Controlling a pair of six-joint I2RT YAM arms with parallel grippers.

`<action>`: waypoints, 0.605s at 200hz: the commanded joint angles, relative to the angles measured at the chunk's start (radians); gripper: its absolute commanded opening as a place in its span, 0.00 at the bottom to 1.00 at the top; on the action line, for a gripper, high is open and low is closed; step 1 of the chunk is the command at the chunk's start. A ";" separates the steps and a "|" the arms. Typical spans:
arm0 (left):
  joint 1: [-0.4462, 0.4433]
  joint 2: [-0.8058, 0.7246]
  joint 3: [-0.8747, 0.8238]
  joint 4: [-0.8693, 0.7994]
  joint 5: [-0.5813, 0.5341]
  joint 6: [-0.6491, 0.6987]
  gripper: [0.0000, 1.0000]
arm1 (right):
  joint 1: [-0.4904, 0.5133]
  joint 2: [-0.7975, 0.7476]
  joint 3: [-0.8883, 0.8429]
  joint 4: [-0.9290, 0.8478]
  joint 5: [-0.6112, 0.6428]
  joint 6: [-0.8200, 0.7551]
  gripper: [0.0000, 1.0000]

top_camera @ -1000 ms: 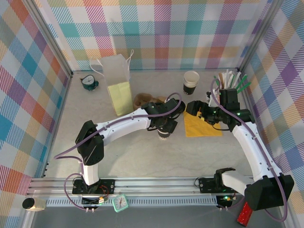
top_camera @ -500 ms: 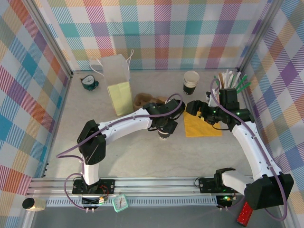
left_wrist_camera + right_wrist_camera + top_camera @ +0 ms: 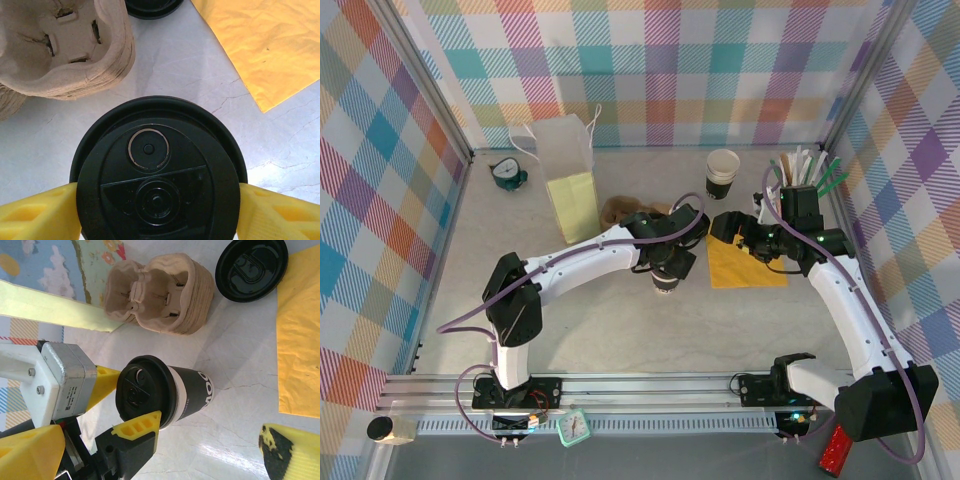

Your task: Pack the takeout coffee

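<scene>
Black paper cup with a glossy round black lid [image 3: 192, 392], that's the takeout coffee. It sits about mid-table on the pale marble-look table [image 3: 620, 330], just on the near side of the brown pulp cup carrier [image 3: 160, 295] and just left of the yellow paper napkin [image 3: 748, 265]. The left gripper [image 3: 159, 217] is clamped on it by the sides of the lid, yellow fingers [image 3: 35, 215] pressed on opposite sides. That makes sense to me: grabbing high on the wall under the lip means the cup can't slip down through the grip, and the lid doesn't get squashed. The cup's upright, long axis vertical, lid facing straight up at the left wrist camera and base down toward the table. I can't tell if the base is touching the table or just off it. The white lettering on the wall faces the right arm's side. The right gripper [image 3: 728, 226] hangs over the far left corner of the napkin with its fingers spread wide and nothing in them, so I'd guess it's just parked out of the way. A loose black plastic lid [image 3: 252, 267] lies flat between the carrier and the napkin. My guess is the carrier's empty pockets are where the coffee goes. They're close, so probably a short lift and drop, keeping it level.
</scene>
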 commanded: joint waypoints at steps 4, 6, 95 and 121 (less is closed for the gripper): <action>-0.012 -0.013 0.012 -0.043 0.024 0.003 0.73 | 0.007 0.004 -0.008 0.017 0.003 0.002 0.99; -0.011 -0.013 0.011 -0.044 0.024 0.002 0.73 | 0.007 0.004 -0.008 0.017 0.003 0.002 0.99; -0.010 0.003 -0.004 -0.054 0.018 -0.007 0.73 | 0.014 0.004 -0.002 0.016 0.004 0.003 0.99; -0.011 0.003 -0.011 -0.060 0.012 -0.006 0.73 | 0.015 0.001 -0.003 0.015 0.007 0.004 0.99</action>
